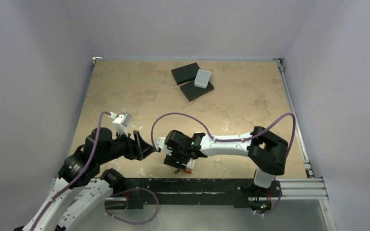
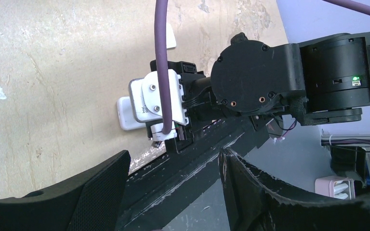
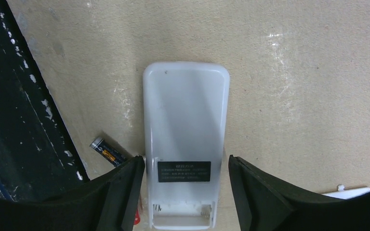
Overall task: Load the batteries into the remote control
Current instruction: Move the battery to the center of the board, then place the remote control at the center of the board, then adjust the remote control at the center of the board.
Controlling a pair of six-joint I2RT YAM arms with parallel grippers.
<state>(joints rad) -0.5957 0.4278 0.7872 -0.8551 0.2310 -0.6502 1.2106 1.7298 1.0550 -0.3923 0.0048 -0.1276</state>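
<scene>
One battery lies beside the remote control.

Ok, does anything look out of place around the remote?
A small dark cylindrical battery lies loose and askew beside the white rectangular remote control, near the black rail, one end hidden by a finger of the right gripper. Nothing looks damaged.

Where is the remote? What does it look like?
Find the black rail along the near edge of the table. Under the right gripper lies the remote: a long white slab with a black label, bigger than the dark battery beside it.
</scene>
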